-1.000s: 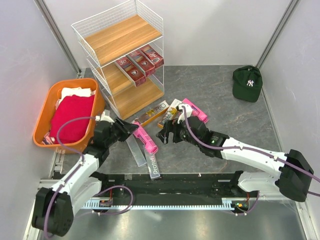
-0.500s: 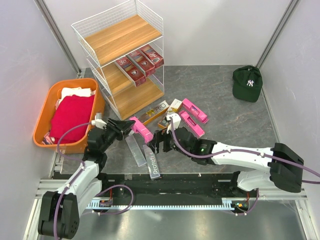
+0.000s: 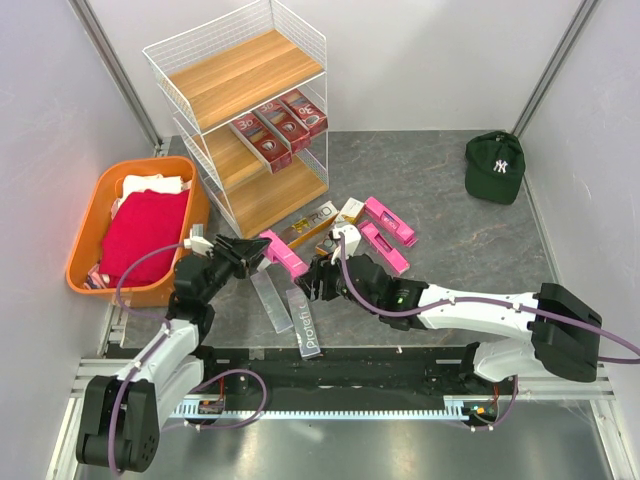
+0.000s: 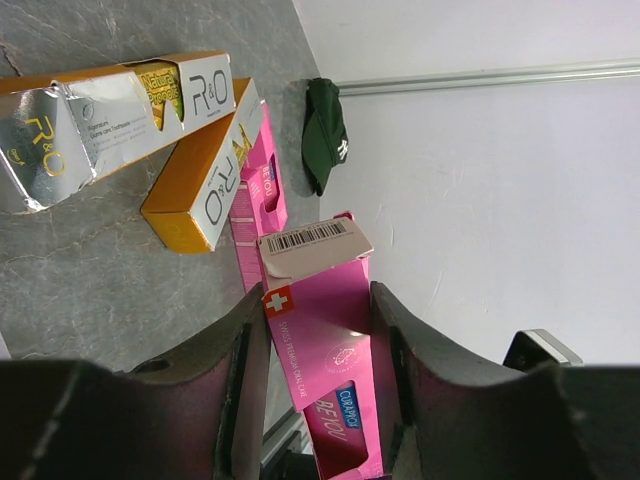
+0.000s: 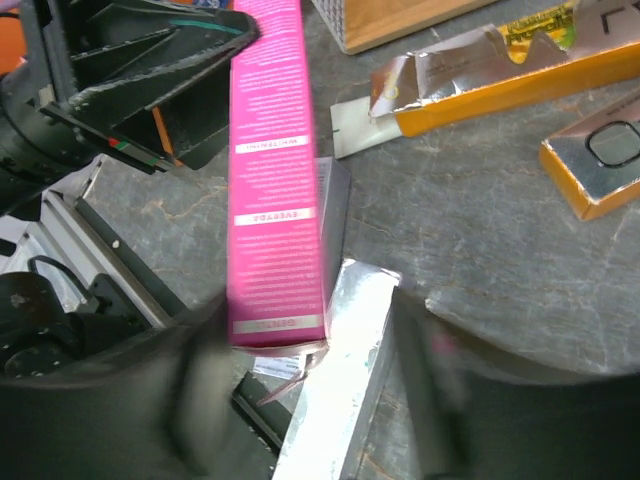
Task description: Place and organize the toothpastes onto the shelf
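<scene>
1. Top view: bright, even, diffuse light from overhead. Focus is sharp across the frame. Shadows on the table [image 3: 440, 190] are soft and short.
2. Left wrist view: pink toothpaste box [image 4: 325, 360] is crisp. The left gripper [image 4: 318, 305] jaws are dark and underexposed. Glare on the foil-ended box [image 4: 50, 140].
3. Right wrist view: the right gripper [image 5: 310, 320] jaws are smeared by motion blur. The silver box [image 5: 340, 400] glints.

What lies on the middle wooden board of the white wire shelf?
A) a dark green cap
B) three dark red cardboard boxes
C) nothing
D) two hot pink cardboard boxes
B: three dark red cardboard boxes lie side by side on the middle board of the white wire shelf.
</scene>
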`<state>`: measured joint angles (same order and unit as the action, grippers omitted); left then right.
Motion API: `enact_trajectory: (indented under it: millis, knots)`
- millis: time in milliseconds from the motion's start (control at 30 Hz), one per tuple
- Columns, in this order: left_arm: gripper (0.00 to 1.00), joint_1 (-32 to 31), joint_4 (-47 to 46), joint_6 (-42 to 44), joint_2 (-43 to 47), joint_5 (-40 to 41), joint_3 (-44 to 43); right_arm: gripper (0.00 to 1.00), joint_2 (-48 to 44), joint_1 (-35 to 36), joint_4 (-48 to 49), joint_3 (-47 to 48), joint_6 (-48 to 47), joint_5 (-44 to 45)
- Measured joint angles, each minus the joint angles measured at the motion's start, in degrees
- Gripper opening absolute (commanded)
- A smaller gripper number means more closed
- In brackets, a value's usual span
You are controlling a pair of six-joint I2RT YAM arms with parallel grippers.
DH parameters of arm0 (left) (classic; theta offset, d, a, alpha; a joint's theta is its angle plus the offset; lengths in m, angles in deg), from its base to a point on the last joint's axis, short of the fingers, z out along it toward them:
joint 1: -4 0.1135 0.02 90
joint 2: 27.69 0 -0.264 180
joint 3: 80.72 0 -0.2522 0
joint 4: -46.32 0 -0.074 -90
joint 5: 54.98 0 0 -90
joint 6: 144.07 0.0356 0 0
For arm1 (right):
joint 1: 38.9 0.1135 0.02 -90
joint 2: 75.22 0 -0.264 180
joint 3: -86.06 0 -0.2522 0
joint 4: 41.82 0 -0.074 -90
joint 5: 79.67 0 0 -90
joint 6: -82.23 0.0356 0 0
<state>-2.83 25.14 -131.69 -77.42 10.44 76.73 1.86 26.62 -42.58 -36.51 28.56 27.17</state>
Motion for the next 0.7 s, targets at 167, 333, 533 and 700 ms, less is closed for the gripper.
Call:
enact_trajectory:
  millis: [167, 333, 533, 700]
  knots:
    - [0.29, 0.00, -1.11, -0.20, -0.70, -0.13, 0.02, 0.42, 0.35, 0.13, 1.46, 0.00, -0.26, -0.79]
    - [0.67, 0.02, -2.23, -0.17, -0.90, -0.09, 0.50, 0.38, 0.55, 0.13, 1.64, 0.02, -0.83, -1.42]
    - [0.89, 0.35, -3.15, -1.01, -1.01, -1.49, 0.52, 0.36, 0.50, -0.04, -0.20, 0.52, -1.18, -1.42]
    - [0.90, 0.39, 4.83, 2.21, -0.31, -2.19, -3.21, 0.36, -0.46, -2.32, -1.99, 1.25, -1.11, -3.72]
